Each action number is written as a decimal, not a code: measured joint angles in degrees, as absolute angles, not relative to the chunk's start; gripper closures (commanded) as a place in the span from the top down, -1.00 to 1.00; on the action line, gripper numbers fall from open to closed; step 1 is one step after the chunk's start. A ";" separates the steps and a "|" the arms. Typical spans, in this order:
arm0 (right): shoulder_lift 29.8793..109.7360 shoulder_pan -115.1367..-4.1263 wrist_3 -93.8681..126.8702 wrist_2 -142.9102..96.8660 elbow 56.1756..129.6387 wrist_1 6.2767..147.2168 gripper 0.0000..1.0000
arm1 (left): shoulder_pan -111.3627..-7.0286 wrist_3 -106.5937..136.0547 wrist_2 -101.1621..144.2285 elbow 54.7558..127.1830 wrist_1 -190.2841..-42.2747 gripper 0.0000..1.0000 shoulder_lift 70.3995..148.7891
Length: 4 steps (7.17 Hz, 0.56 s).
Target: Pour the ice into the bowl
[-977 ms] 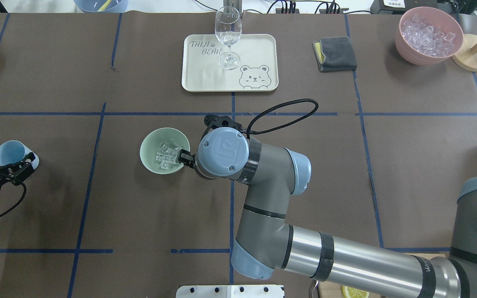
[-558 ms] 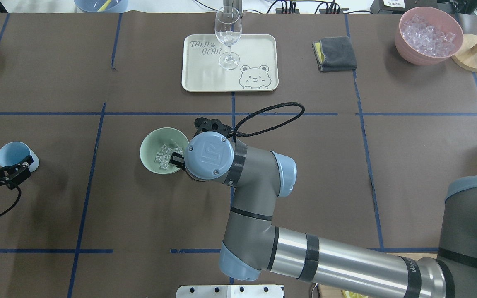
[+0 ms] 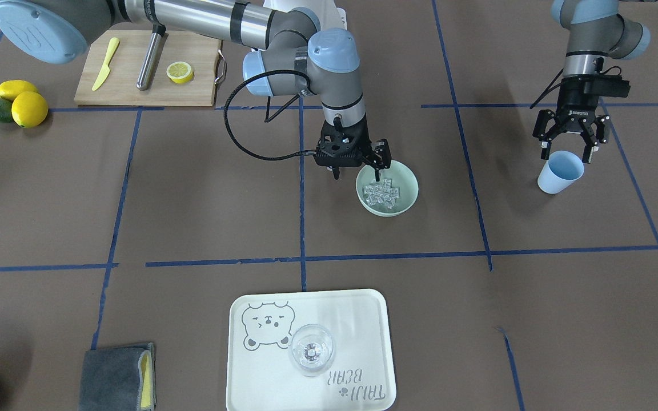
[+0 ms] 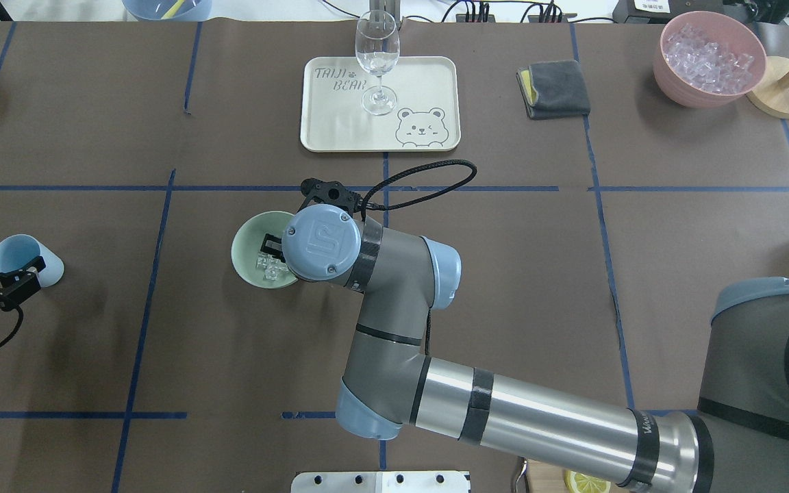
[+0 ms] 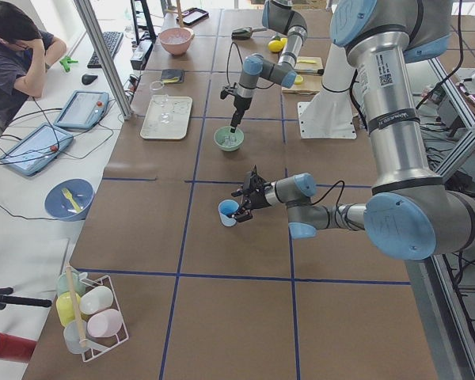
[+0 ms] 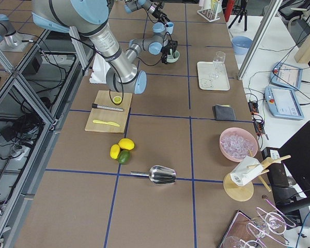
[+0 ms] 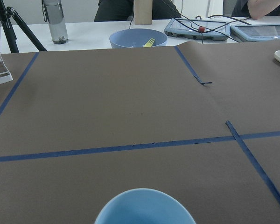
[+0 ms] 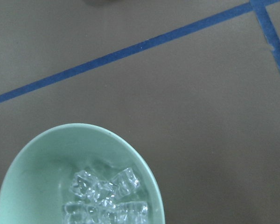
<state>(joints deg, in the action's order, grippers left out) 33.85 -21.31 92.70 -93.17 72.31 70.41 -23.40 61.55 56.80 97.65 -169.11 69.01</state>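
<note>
The pale mint-green bowl (image 3: 406,195) (image 4: 246,241) stands near the table's middle with the ice (image 3: 382,192) (image 4: 266,267) (image 8: 107,196) heaped inside it. My right gripper (image 3: 360,166) hangs open at the bowl's right rim. One finger (image 3: 385,161) is over the bowl's inside and the other is outside it. In the overhead view the wrist hides most of this gripper and part of the bowl. My left gripper (image 3: 566,151) (image 4: 3,276) is open, just behind the upright light blue cup (image 3: 559,173) (image 4: 23,255) (image 7: 144,207) and holding nothing.
A cream tray (image 4: 429,82) with a wine glass (image 4: 377,61) lies at the far side. Beside it are a grey cloth (image 4: 553,87) and a pink bowl (image 4: 672,75) of ice. A cutting board (image 3: 129,85) with a lemon half, and lemons (image 3: 26,105), lie near the robot.
My right arm has swung left, so its wrist now covers the bowl's right part. My left gripper has drawn back from the blue cup, which stays standing.
</note>
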 measured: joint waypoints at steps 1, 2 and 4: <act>32.99 -21.39 92.72 -93.16 71.19 70.22 1.00 | -24.31 60.79 57.85 98.51 -169.16 1.00 68.45; 32.33 -21.42 92.72 -93.14 70.27 70.16 1.00 | -25.55 60.00 59.56 99.84 -169.14 1.00 67.83; 31.85 -21.44 92.70 -93.14 69.07 70.14 1.00 | -28.18 58.36 62.59 101.38 -169.01 1.00 67.31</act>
